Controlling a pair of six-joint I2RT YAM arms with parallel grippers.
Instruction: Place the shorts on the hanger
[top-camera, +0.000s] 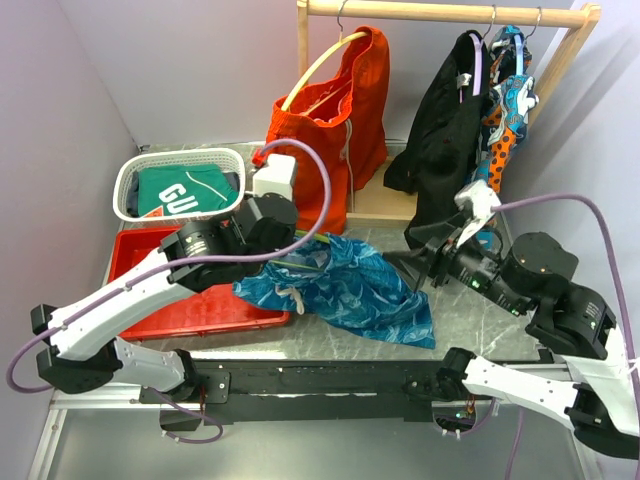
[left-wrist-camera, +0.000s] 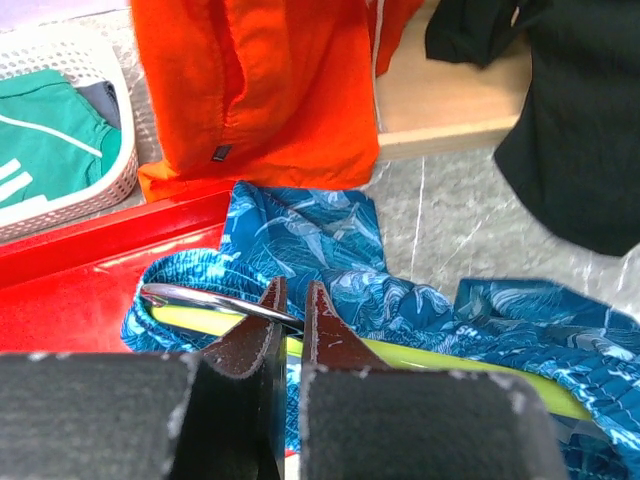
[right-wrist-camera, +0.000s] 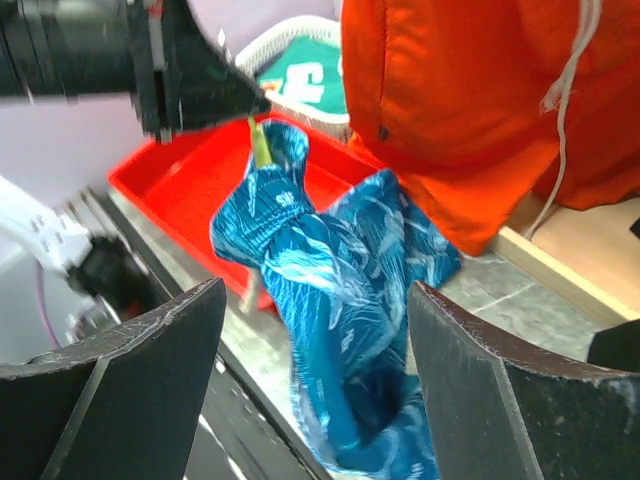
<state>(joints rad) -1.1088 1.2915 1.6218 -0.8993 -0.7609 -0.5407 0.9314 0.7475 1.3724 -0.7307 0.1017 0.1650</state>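
The blue-and-teal shorts (top-camera: 345, 285) lie crumpled on the table, one end lifted over the red tray's edge. The lime-green hanger (left-wrist-camera: 455, 362) runs through their folds, and its tip (right-wrist-camera: 262, 146) pokes out of the raised fabric. My left gripper (top-camera: 288, 238) is shut on the hanger's metal hook (left-wrist-camera: 200, 297), with the jaws (left-wrist-camera: 288, 312) pinched on the wire. My right gripper (top-camera: 405, 255) stands open at the right end of the shorts (right-wrist-camera: 330, 290). Its fingers (right-wrist-camera: 150, 370) are spread wide on either side of the cloth and hold nothing.
A red tray (top-camera: 165, 310) and a white basket (top-camera: 130, 180) holding a green garment sit at the left. On the wooden rack (top-camera: 440, 10) behind hang orange shorts (top-camera: 345, 100) on a yellow hanger, a black garment (top-camera: 450, 130) and a patterned garment (top-camera: 508, 100).
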